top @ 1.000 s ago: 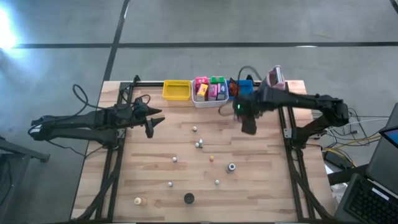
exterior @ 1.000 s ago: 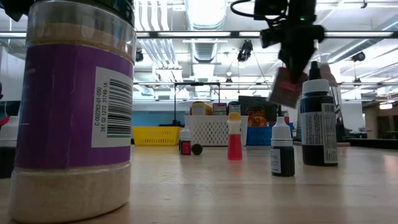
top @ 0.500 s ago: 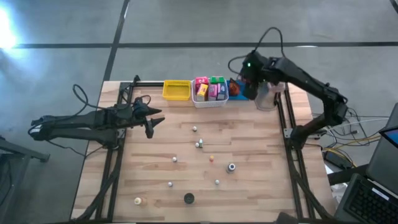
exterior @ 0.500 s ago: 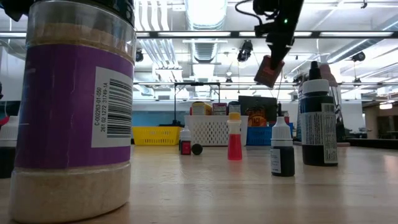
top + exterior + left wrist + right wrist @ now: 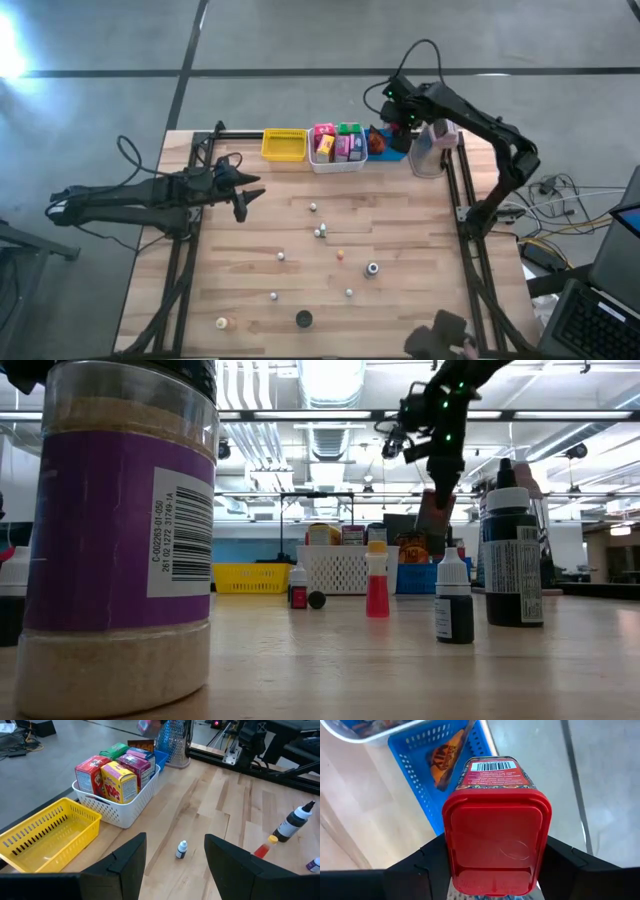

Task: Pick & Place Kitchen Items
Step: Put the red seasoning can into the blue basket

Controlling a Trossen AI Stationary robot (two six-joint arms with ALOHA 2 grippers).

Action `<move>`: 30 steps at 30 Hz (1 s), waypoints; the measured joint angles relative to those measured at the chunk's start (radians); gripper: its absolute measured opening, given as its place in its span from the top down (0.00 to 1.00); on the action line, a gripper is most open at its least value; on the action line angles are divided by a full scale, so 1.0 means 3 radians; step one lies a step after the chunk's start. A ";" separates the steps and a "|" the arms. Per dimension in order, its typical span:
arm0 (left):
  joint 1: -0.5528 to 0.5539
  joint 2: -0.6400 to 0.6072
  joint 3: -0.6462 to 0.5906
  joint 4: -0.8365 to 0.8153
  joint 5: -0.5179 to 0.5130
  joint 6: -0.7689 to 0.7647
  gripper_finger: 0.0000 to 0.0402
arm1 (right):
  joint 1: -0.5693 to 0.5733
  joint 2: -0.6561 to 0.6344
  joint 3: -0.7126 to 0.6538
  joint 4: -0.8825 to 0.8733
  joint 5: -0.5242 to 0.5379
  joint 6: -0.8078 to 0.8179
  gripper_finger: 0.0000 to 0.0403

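The right gripper (image 5: pixel 496 870) hangs over the blue bin (image 5: pixel 415 785) at the far right of the bench (image 5: pixel 300 230), its fingers clamped on the sides of a red-lidded tin (image 5: pixel 496 840) with a barcode on its end, lid toward the wrist camera, apparently lined up for a drop into that bin. A brown packet (image 5: pixel 447 757) already lies on the bin's floor, so the tin will have to land beside or on it. In the overhead view the arm reaches across the back corner, close to the metal grater (image 5: pixel 428 152) that stands just beside the bin and to the white basket (image 5: pixel 337 160) on the bin's other side; either could be clipped if the tin comes down off line.

The white basket holds upright red, yellow, pink and green cartons (image 5: pixel 112 772), while the yellow basket (image 5: pixel 47 832) next to it looks empty. The left gripper (image 5: pixel 175 850) waits well above the left side of the bench, jaws apart and holding nothing, pointed toward the baskets.

Many kitchen items are still scattered on the wood: a small dropper bottle with a white cap (image 5: pixel 181 849), a red bottle with a yellow cap (image 5: pixel 377 580), a dark bottle with a white cap (image 5: pixel 453 598), a taller dark bottle (image 5: pixel 512 555) and, nearest the low camera, a large purple-labelled spice jar (image 5: pixel 120 540). None of them sits under the right arm's path to the bin
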 joint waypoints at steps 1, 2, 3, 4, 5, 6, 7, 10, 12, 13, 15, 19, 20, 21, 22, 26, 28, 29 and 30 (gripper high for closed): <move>-0.0001 0.0000 0.0000 0.0000 0.0000 -0.0001 0.49 | -0.0012 0.0038 0.0000 0.0003 -0.0002 -0.0021 0.45; 0.0000 0.0000 0.0000 0.0000 0.0000 0.0000 0.49 | -0.0029 0.0070 0.0000 0.0005 0.0000 -0.0052 0.43; 0.0000 0.0000 0.0000 0.0000 0.0000 0.0000 0.49 | -0.0047 0.0102 -0.0001 0.0005 0.0000 -0.0077 0.42; 0.0000 0.0000 0.0000 0.0000 0.0000 0.0001 0.49 | -0.0067 0.0135 -0.0001 0.0007 0.0001 -0.0091 0.42; -0.0001 -0.0001 0.0000 -0.0001 0.0000 0.0000 0.49 | -0.0084 0.0166 -0.0001 0.0008 0.0003 -0.0099 0.41; 0.0000 0.0000 0.0000 -0.0002 0.0000 0.0001 0.49 | -0.0100 0.0191 -0.0004 0.0008 0.0001 -0.0100 0.41; -0.0001 0.0000 0.0000 -0.0003 0.0000 0.0001 0.49 | -0.0116 0.0216 -0.0005 0.0006 0.0000 -0.0100 0.42; -0.0001 0.0000 0.0000 -0.0007 0.0000 0.0001 0.49 | -0.0152 0.0268 -0.0012 0.0009 -0.0109 -0.0102 0.46; 0.0000 0.0000 0.0000 -0.0008 0.0000 0.0002 0.49 | -0.0158 0.0314 -0.0018 0.0011 -0.0233 -0.0104 0.47; -0.0001 0.0000 0.0000 -0.0008 0.0000 0.0010 0.49 | -0.0158 0.0344 -0.0018 0.0020 -0.0260 -0.0109 0.47; 0.0000 0.0000 0.0000 -0.0008 0.0000 0.0029 0.49 | -0.0157 0.0407 -0.0019 0.0048 -0.0264 -0.0129 0.47; -0.0001 -0.0001 0.0000 -0.0010 0.0000 0.0027 0.49 | -0.0157 0.0568 -0.0020 0.0110 -0.0262 -0.0159 0.43; -0.0001 0.0000 0.0000 -0.0012 0.0000 0.0026 0.49 | -0.0158 0.0605 -0.0021 0.0143 -0.0261 -0.0170 0.43; -0.0001 0.0000 0.0000 -0.0017 0.0000 0.0026 0.49 | -0.0160 0.0636 -0.0022 0.0178 -0.0262 -0.0176 0.43; -0.0001 -0.0001 0.0000 -0.0022 0.0000 0.0026 0.49 | -0.0161 0.0662 -0.0022 0.0223 -0.0262 -0.0189 0.44; 0.0000 -0.0001 0.0000 -0.0024 0.0000 0.0026 0.49 | -0.0178 0.0721 -0.0028 0.0442 -0.0397 -0.0239 0.47; -0.0001 -0.0001 0.0000 -0.0029 0.0000 0.0025 0.49 | -0.0186 0.0740 -0.0028 0.0509 -0.0456 -0.0267 0.47; 0.0000 0.0000 0.0000 -0.0034 0.0000 0.0026 0.49 | -0.0186 0.0752 -0.0028 0.0535 -0.0462 -0.0293 0.47; 0.0000 0.0000 0.0000 -0.0039 0.0000 0.0026 0.49 | -0.0186 0.0765 -0.0028 0.0556 -0.0463 -0.0327 0.46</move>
